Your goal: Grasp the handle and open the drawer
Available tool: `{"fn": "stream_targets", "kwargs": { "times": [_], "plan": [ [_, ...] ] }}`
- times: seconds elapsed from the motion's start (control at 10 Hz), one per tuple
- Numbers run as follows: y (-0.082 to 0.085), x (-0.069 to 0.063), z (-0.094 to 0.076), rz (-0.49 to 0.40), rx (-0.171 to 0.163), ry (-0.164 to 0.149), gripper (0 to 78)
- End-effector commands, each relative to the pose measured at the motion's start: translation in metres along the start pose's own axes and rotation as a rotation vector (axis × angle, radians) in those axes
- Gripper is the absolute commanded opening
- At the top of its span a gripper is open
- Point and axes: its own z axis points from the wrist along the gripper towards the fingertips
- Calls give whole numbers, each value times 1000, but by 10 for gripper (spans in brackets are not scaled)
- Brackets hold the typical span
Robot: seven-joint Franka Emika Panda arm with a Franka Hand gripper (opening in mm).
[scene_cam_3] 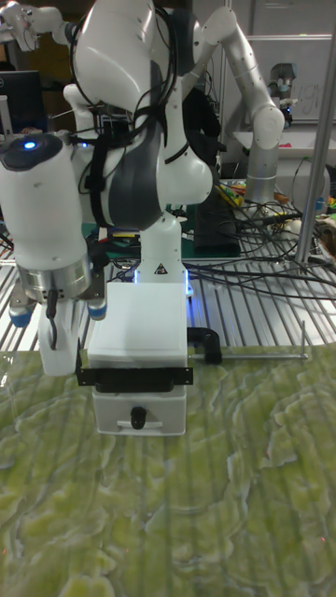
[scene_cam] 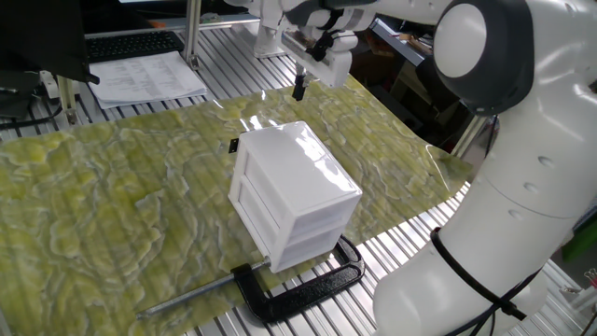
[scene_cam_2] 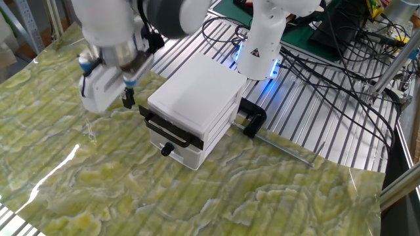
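Observation:
The white box (scene_cam_2: pixel 197 105) sits mid-table on the green mat. Its lower drawer (scene_cam_2: pixel 186 150) is closed and carries the handle, a tiny black knob (scene_cam_2: pixel 167 150), also seen in the tall fixed view as the knob (scene_cam_3: pixel 138 416). A black bar (scene_cam_2: pixel 168 126) runs along the upper front. My gripper (scene_cam_2: pixel 128 98) hangs left of the box's front corner, above the mat and clear of the knob. Its dark fingers show as one narrow tip, shut with nothing in them; the same gripper (scene_cam: pixel 299 89) shows beyond the box (scene_cam: pixel 294 191), and the gripper (scene_cam_3: pixel 52 322) is left of the box.
A black C-clamp (scene_cam: pixel 303 285) grips the box's rear at the mat's edge, its rod (scene_cam_2: pixel 285 149) lying over the green mat. Cables and a robot base with a blue light (scene_cam_2: pixel 259 49) stand behind the box. Papers (scene_cam: pixel 145 77) lie at one end.

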Motion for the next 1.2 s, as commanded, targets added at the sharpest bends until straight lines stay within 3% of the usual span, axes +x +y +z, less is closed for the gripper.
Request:
{"fn": "stream_targets", "kwargs": {
  "times": [0.1,0.3,0.4,0.5,0.7,1.0,1.2],
  "plan": [
    [2,1,4,-5,44,-40,0],
    [2,1,4,7,66,-8,0],
    [2,1,4,45,64,6,0],
    [2,1,4,122,70,-2,0],
    [2,1,4,-4,70,2,0],
    [2,1,4,-71,70,19,0],
    [2,1,4,-120,58,78,0]
  ]
}}
